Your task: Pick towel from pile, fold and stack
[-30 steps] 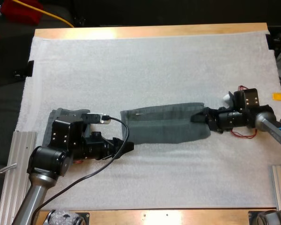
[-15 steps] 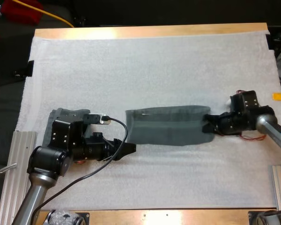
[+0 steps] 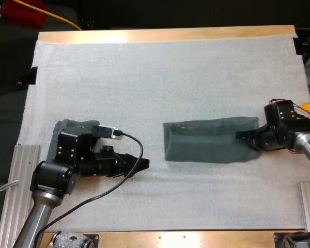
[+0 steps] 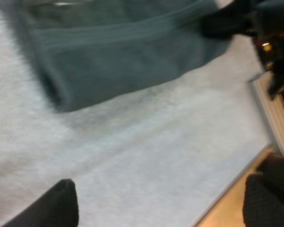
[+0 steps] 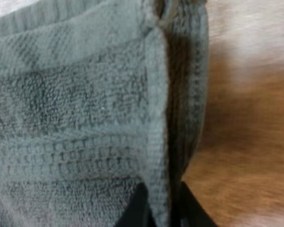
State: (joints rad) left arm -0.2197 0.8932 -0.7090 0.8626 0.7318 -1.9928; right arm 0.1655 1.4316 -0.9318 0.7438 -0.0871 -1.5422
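On the right half of the white mat (image 3: 170, 77) lies a dark grey-green towel (image 3: 209, 147), folded into a long strip that runs left to right and lies flat. My right gripper (image 3: 246, 136) sits low at the strip's right end. The right wrist view shows its two black fingers (image 5: 141, 208) pinched on a doubled edge of the towel (image 5: 75, 118), one finger on each side of the fold. My left gripper (image 3: 139, 165) hangs high over bare mat, well apart from the strip's left end and pointing towards it. In the left wrist view its fingers (image 4: 61, 205) stand wide apart with nothing between them, the towel (image 4: 123, 52) lies ahead, and the right gripper (image 4: 227, 26) is at its far end. Near the mat's left edge, a second dark towel (image 3: 67, 126) lies partly hidden under my left arm (image 3: 57, 178).
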